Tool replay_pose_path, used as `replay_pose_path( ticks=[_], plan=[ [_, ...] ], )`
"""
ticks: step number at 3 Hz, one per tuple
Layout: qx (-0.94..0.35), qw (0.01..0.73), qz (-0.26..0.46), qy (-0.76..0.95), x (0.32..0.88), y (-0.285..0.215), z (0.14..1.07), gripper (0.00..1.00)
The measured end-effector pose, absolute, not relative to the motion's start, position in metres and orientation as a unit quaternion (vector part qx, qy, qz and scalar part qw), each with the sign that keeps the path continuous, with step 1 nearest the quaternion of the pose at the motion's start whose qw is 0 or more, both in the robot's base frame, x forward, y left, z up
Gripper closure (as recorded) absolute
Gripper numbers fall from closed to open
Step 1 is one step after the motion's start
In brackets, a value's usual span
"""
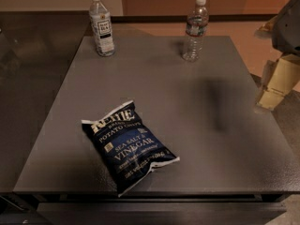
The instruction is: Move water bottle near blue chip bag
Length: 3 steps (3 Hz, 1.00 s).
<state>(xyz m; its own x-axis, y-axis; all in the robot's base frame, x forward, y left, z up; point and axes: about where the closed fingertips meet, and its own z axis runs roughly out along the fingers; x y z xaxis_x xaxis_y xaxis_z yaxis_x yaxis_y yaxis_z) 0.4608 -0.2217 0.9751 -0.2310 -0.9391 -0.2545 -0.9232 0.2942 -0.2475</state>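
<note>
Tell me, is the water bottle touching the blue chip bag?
Apart. The camera view shows table surface between the water bottle at the back and the blue chip bag near the front. The gripper hangs at the right edge, beside the table.

water bottle [195,29] upright, rear | blue chip bag [129,144] front | pincer [275,88] right edge

The gripper [277,81] is seen at the right edge of the frame, held low beneath the dark arm [287,25] in the upper right corner.
</note>
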Motion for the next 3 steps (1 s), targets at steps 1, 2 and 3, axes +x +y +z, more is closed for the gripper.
replay_pose_path(
  ticks=[1, 2, 3],
  plan=[
    [-0.58, 0.202, -0.004, 0.79, 0.492, -0.227, 0.966, 0.0],
    [-0.555, 0.229, 0.009, 0.8, 0.523, -0.233, 0.954, 0.0],
    [-0.526, 0.261, 0.013, 0.809, 0.554, -0.235, 0.942, 0.0]
  ],
)
